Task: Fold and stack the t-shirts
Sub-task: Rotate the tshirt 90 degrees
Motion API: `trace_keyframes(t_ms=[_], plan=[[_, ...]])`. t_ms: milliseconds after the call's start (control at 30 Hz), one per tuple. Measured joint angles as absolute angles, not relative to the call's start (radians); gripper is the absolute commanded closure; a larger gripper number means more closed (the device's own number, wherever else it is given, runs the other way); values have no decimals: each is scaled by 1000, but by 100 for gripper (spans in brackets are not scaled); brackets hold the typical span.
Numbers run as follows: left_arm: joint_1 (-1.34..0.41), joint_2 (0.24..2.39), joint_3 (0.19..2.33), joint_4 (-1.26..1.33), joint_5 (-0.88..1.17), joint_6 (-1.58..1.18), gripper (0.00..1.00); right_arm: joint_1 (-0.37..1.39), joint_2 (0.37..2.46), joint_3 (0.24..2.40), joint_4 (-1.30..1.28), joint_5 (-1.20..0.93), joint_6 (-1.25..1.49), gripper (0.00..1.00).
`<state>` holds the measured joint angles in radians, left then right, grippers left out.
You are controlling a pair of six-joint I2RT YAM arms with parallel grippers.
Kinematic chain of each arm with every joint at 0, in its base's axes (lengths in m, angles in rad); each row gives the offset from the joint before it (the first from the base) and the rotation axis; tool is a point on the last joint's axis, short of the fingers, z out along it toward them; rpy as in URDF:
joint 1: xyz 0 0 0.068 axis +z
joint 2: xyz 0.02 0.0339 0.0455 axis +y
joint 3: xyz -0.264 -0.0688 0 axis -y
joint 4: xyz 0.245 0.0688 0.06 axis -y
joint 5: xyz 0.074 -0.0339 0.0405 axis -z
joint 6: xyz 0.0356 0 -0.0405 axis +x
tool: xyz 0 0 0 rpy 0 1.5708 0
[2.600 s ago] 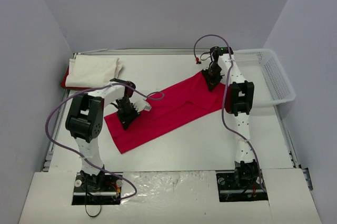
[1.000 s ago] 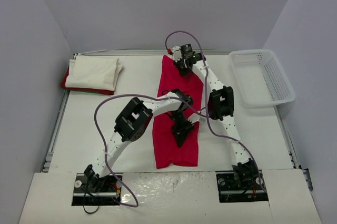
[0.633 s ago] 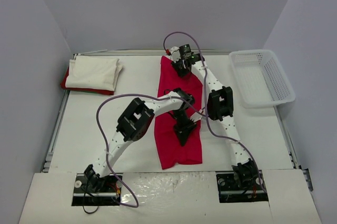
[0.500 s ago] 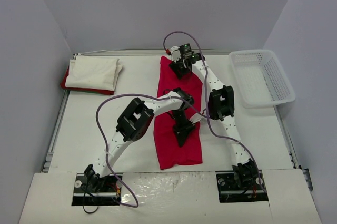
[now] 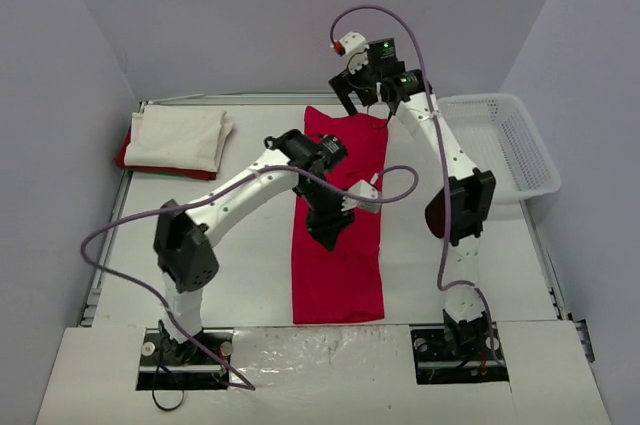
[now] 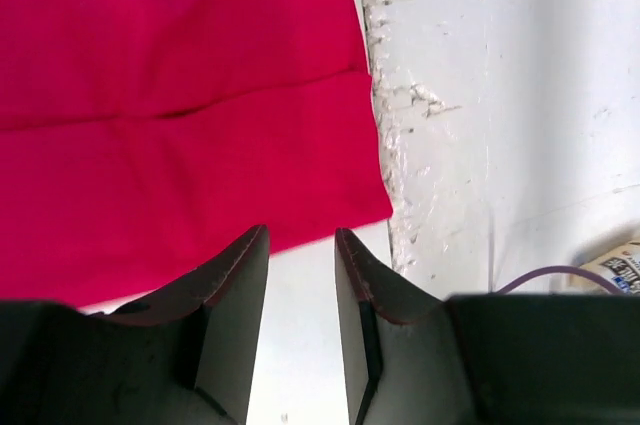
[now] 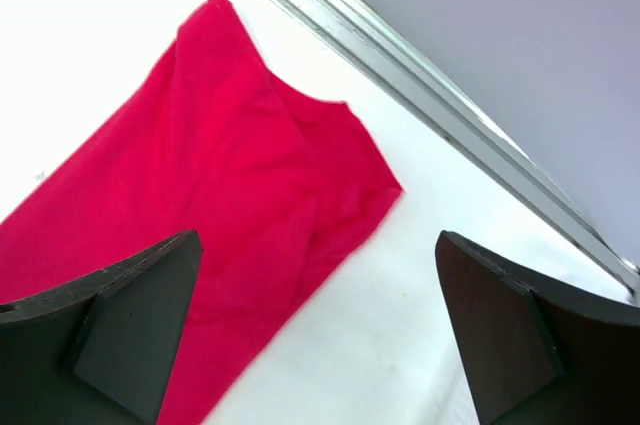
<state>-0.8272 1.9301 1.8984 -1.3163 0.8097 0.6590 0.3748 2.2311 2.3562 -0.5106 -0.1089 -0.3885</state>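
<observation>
A red t-shirt (image 5: 340, 245) lies flat as a long folded strip down the middle of the table, its near end (image 6: 180, 145) in the left wrist view and its far end (image 7: 230, 195) in the right wrist view. My left gripper (image 5: 325, 237) hovers over the strip's middle with its jaws a little apart and nothing between them (image 6: 300, 245). Raised above the strip's far end, my right gripper (image 5: 362, 100) stands wide open and empty (image 7: 318, 235). At the back left, a folded white t-shirt (image 5: 180, 135) rests on another folded red t-shirt (image 5: 128, 157).
A white lattice basket (image 5: 500, 150) stands at the back right. A metal rail (image 7: 440, 105) runs along the table's far edge. Taped, rough white sheeting (image 6: 450, 125) covers the table's near edge. Purple cables (image 5: 395, 180) loop off both arms.
Both grippers have opened and let go of the red t-shirt. The right arm has lifted up and back, and the left gripper has risen off the cloth. The strip lies straighter.
</observation>
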Motion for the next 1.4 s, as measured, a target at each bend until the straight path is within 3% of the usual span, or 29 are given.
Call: trace_keyframes(t_ms=[133,267,400,533,733,833,867,933,967,1000,1133,1400], plan=[[-700,1713,1787,-1310,820,690,68,337,1991,2069,-485,-104,-387,0],[-392,1533,1596,-1257,838,654,67,319,1759,1726,-506,-120,-398,0],[-154,1430,1388,-1154,803,598,66,441,1521,1441,-601,-164,-430,2],[-185,1334,1250,-1126,783,596,59,564,1296,1258,-704,-267,-468,4],[-309,1222,1200,-1118,776,629,57,514,1088,1100,-818,-294,-491,7],[-295,1214,1196,-1109,772,625,60,505,1116,1092,-815,-252,-472,26],[-280,1217,1196,-1100,772,624,60,505,1148,1098,-815,-244,-469,44],[-251,1220,1196,-1084,770,617,60,505,1230,1123,-806,-242,-474,59],[-240,1220,1196,-1076,768,615,60,505,1289,1143,-795,-244,-474,72],[-228,1217,1194,-1069,766,612,60,505,1344,1161,-781,-249,-479,76],[-214,1170,1148,-1034,749,596,57,507,1570,1281,-757,-289,-474,85],[-141,1016,1074,-987,704,551,48,553,1856,1373,-720,-356,-488,90]])
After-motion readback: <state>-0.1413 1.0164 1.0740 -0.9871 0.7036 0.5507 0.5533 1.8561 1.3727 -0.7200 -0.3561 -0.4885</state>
